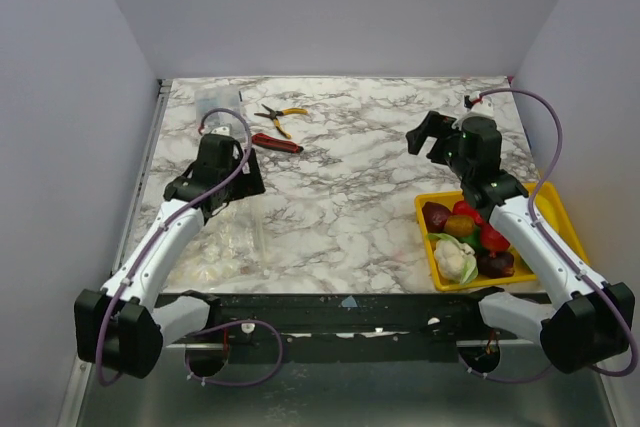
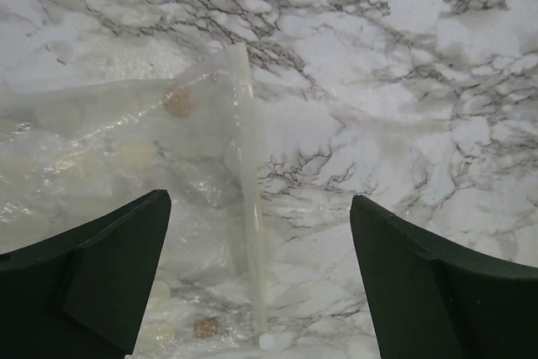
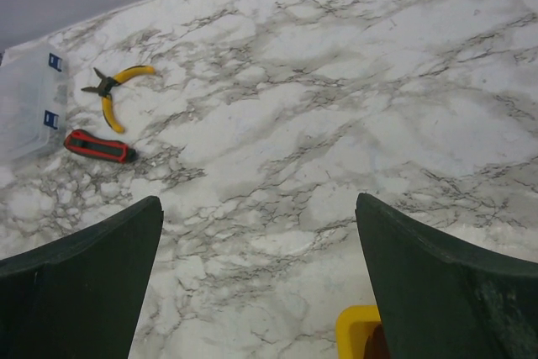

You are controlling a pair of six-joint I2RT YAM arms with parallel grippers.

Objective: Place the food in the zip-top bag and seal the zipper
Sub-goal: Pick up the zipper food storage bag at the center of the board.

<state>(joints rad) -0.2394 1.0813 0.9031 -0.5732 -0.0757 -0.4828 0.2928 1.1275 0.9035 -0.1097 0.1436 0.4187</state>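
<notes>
The zip-top bag (image 2: 126,166) lies flat and crinkled on the marble, faint in the top view (image 1: 232,239). Its zipper (image 2: 250,208) runs as a pale strip down the bag's right edge, straight between my fingers. My left gripper (image 2: 259,199) hangs open above that edge, holding nothing; from above it (image 1: 238,177) sits over the bag's far end. The food (image 1: 460,227) fills a yellow tray (image 1: 557,215): red, maroon and orange pieces plus a pale leafy one (image 1: 455,259). My right gripper (image 1: 428,139) is open and empty, up beyond the tray's far left corner (image 3: 357,325).
Yellow-handled pliers (image 1: 278,113) and a red-handled tool (image 1: 277,143) lie at the back left of the table, also visible as the pliers (image 3: 113,90) and red tool (image 3: 101,146) in the right wrist view. A rigid clear box (image 3: 25,107) stands beside them. Grey walls enclose three sides.
</notes>
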